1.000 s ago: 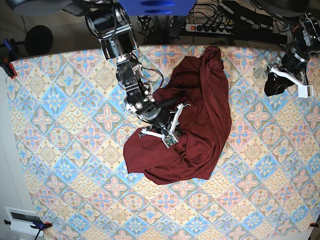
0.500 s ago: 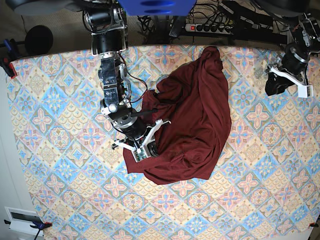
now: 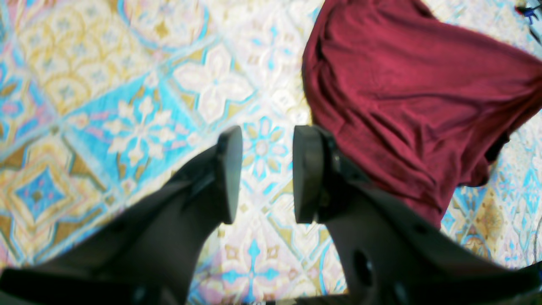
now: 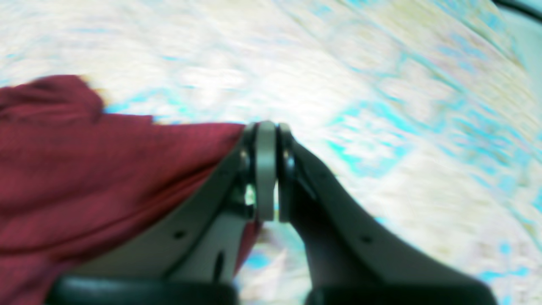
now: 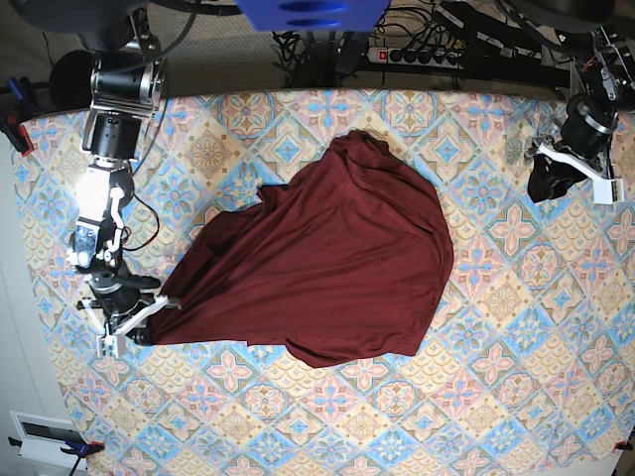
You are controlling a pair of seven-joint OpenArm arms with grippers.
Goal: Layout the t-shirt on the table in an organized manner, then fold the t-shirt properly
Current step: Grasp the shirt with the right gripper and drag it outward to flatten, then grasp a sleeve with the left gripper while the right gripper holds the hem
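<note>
Beside the right gripper [image 5: 139, 332], one t-shirt [image 5: 327, 263] fans out across the table [image 5: 516, 327], its narrowest corner drawn to the fingertips and the broad body spreading away toward the table's middle. Two grippers show in all. The right one's jaws are pressed together on that maroon corner; in the right wrist view the cloth runs up to the closed pads [image 4: 266, 169], though blur smears the weave and the tile pattern there. The left gripper [image 3: 264, 173] hovers over bare patterned cloth with its jaws apart and nothing between them, the shirt's edge lying just to one side of it. Sleeves and neckline are lost in the folds, so the garment's orientation cannot be made out.
</note>
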